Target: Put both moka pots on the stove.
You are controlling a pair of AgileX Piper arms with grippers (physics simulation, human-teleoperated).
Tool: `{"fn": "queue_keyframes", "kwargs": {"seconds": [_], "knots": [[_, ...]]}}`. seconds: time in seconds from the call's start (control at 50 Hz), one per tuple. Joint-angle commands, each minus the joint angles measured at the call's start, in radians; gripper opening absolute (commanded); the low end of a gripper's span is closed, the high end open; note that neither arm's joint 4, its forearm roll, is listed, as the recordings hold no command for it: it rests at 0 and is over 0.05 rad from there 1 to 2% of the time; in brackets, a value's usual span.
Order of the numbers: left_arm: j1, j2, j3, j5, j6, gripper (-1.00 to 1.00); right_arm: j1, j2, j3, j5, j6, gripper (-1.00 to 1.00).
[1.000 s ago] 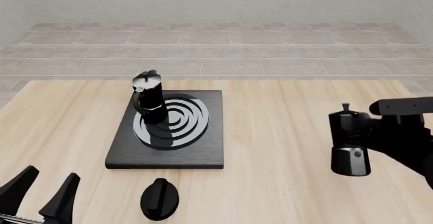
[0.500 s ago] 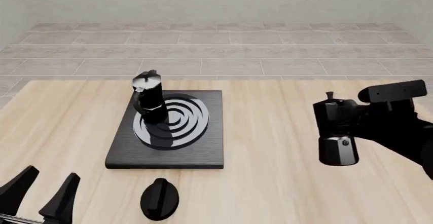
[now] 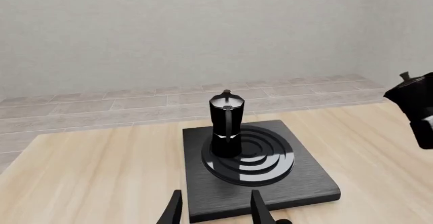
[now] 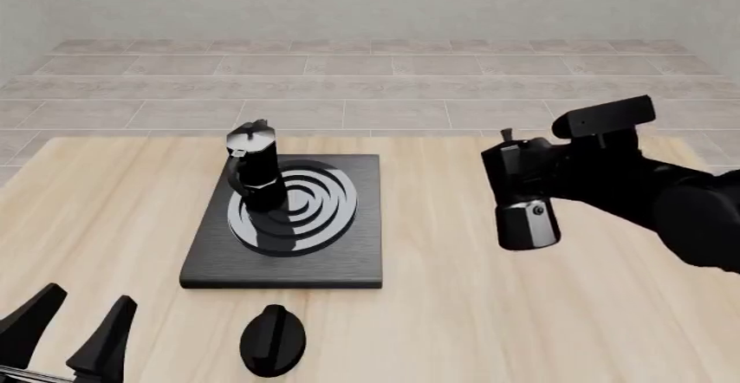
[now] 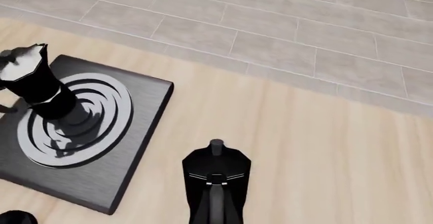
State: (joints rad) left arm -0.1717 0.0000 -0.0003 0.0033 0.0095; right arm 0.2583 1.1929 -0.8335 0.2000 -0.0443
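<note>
Fingers of my left gripper (image 4: 69, 331) sit spread and empty at the near left corner of the table (image 4: 463, 314), well apart from anything I need; that arm is idle. Just right of it, near the front edge, lies the flat round knob (image 4: 273, 340), which I leave alone.

Further in is the stove (image 4: 289, 223), a black slab with its ringed burner (image 4: 295, 205). The first moka pot (image 4: 252, 168) stands upright on the far left part of the burner, its long axis vertical and lid uppermost. In the left wrist view its handle runs down the near side, so I judge the spout faces away to the right. The right half of the rings is bare, and that is where I mean to set the other one.

Right of the stove, the second moka pot (image 4: 522, 199) hangs in the air above the table, clamped in my right gripper (image 4: 555, 184), which comes at it from the right. It hangs nearly upright, knob up. The stove lies to its left and lower, so the move I expect is leftward, then down onto the free rings, clear of the standing pot.
</note>
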Motion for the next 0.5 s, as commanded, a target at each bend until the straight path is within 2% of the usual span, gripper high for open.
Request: {"fn": "queue_keyframes", "kwargs": {"seconds": [0.02,0.5], "knots": [[0.003,0.0,0.0,-0.002,-0.002,1.0,0.065,0.08,-0.104,-0.033,0.015,-1.0],[0.003,0.0,0.0,-0.002,-0.002,1.0,0.186,0.304,-0.298,-0.076,0.033,-1.0]]}}
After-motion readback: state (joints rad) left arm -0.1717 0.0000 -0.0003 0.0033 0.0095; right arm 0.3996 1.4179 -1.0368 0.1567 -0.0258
